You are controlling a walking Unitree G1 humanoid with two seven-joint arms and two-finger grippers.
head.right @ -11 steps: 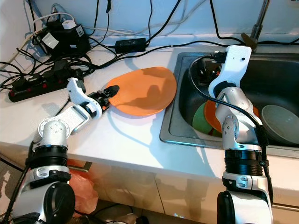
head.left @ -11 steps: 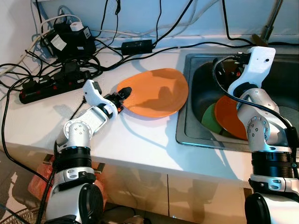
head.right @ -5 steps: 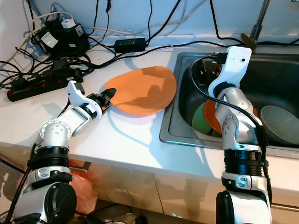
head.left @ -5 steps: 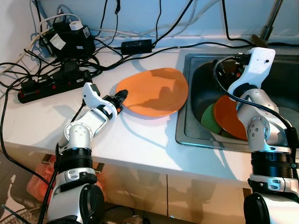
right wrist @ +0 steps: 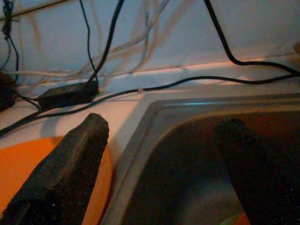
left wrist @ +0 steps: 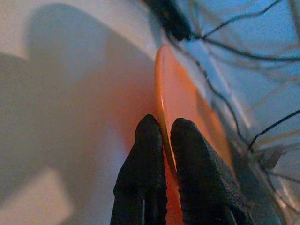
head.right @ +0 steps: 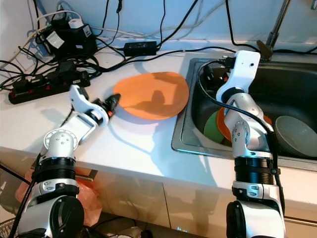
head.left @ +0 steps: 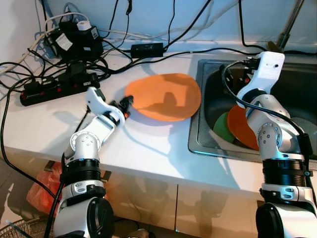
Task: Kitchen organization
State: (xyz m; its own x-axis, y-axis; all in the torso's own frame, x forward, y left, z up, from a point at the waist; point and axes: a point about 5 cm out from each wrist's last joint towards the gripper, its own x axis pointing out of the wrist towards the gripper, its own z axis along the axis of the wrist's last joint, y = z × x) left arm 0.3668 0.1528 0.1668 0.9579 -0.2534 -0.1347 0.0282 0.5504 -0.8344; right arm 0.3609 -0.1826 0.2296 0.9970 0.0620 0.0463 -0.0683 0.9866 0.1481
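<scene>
A plate (head.left: pixel 166 96) is set on the counter (head.left: pixel 148 148), left of the sink (head.left: pixel 198 139); power strips (head.left: pixel 54 87) are placed far left.

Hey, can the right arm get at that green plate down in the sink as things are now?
Probably yes. The right gripper is open over the sink edge, but the green plate lies partly under an orange plate, so just its exposed rim looks graspable.

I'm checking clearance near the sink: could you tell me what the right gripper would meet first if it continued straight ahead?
Probably the wall behind the sink; the right gripper is open, depth unclear.
</scene>
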